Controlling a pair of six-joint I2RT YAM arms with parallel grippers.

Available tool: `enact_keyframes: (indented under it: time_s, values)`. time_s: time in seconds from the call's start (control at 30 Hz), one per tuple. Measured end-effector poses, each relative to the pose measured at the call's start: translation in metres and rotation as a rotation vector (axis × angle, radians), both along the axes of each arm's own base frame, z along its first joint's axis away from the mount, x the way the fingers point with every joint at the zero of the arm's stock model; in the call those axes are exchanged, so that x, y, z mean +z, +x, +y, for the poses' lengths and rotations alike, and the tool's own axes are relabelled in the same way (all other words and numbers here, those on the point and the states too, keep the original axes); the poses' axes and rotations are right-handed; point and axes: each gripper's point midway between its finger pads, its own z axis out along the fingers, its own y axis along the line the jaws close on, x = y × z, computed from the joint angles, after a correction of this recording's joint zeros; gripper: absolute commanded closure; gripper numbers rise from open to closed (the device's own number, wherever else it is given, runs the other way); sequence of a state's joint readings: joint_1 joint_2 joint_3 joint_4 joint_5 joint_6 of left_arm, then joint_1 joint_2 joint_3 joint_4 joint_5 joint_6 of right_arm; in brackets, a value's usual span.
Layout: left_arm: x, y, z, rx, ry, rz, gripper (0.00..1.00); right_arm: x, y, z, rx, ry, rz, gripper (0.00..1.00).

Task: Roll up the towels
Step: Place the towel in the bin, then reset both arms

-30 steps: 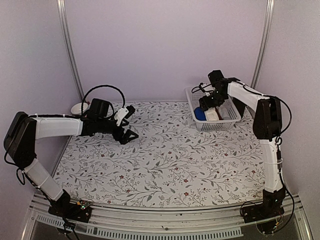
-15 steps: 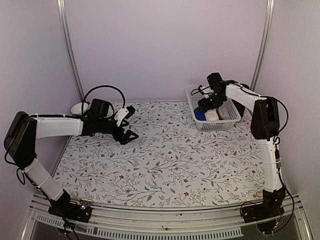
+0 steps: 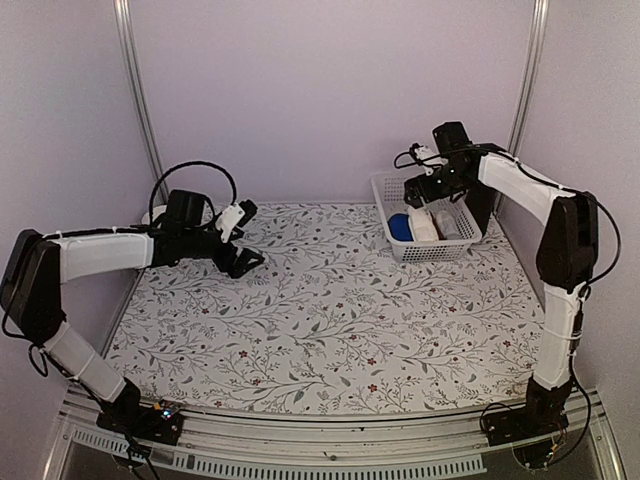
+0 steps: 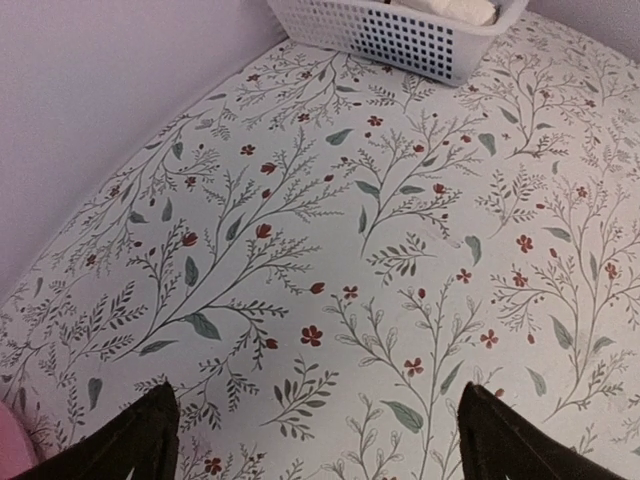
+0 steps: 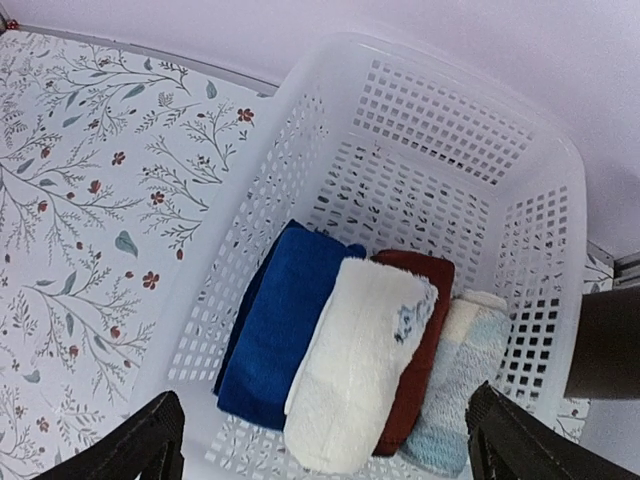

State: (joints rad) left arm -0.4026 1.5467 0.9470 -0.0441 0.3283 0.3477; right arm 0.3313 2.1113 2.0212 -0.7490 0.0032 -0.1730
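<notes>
Basket point(image 5: 440, 70) at the table's point(image 3: 330, 320) far right edge, far half bare. Four rolls inside: blue towel point(image 5: 275, 330), cream towel point(image 5: 355, 360), red roll point(image 5: 425, 290), pale roll point(image 5: 450, 400), possibly striped. Right gripper point(image 5: 324, 400) wide above; left gripper point(image 4: 317, 392) wide, well left.

Soft, even, lavender-tinted light, faint shadows, wrist views bowed at edges, left pincer point(image 4: 315, 440) tips slightly blurred

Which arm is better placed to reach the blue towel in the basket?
Right. The right claw, open, hangs over the basket with the blue towel below it; the left claw is across the table, well away.
</notes>
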Motion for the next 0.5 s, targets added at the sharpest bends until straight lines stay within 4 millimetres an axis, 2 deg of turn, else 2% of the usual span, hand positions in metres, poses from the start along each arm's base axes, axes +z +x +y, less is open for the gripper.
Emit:
enact_keyframes:
  time_s: [0.13,0.27,0.37,0.5]
  values:
    - [0.028,0.016,0.038,0.091,-0.029,-0.06,0.03,0.034,-0.045,-0.013,-0.017,0.037,-0.058,0.01]
    - [0.052,0.013,0.081,0.173,-0.086,-0.11,0.03,0.054,-0.099,-0.018,-0.012,0.11,-0.129,0.01]
    - [0.064,0.004,0.107,0.222,-0.128,-0.137,0.03,0.055,-0.139,-0.014,0.006,0.168,-0.162,0.01]
    - [0.08,-0.013,0.135,0.277,-0.171,-0.189,0.03,0.036,-0.186,-0.013,0.017,0.253,-0.16,0.01]
